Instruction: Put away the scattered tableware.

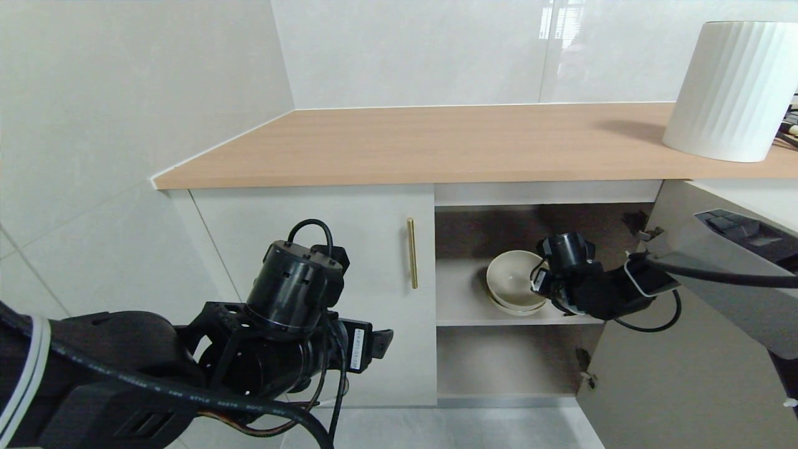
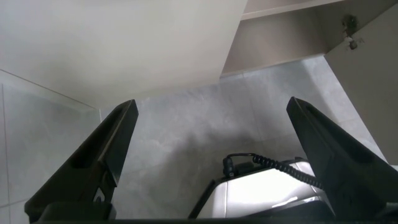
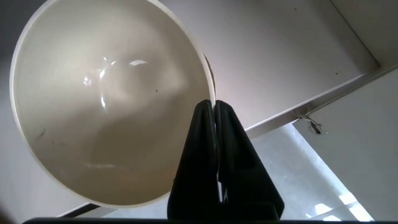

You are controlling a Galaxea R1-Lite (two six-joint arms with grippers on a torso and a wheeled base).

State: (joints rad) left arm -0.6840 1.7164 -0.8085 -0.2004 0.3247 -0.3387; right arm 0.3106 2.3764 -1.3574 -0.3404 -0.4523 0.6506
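Right gripper (image 3: 216, 109) | jaws pinching bowl (image 3: 106, 93) rim | over shelf (image 1: 461, 305)

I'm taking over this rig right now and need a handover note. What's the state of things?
Right gripper: shut on the bowl at its rim.
Left gripper: open, empty, low in front of the closed door.
The bowl is tilted inside the cabinet, seemingly touching the upper shelf.
Done: bowl brought into the cabinet.
Left: set it flat, release, withdraw, probably shut the open door.
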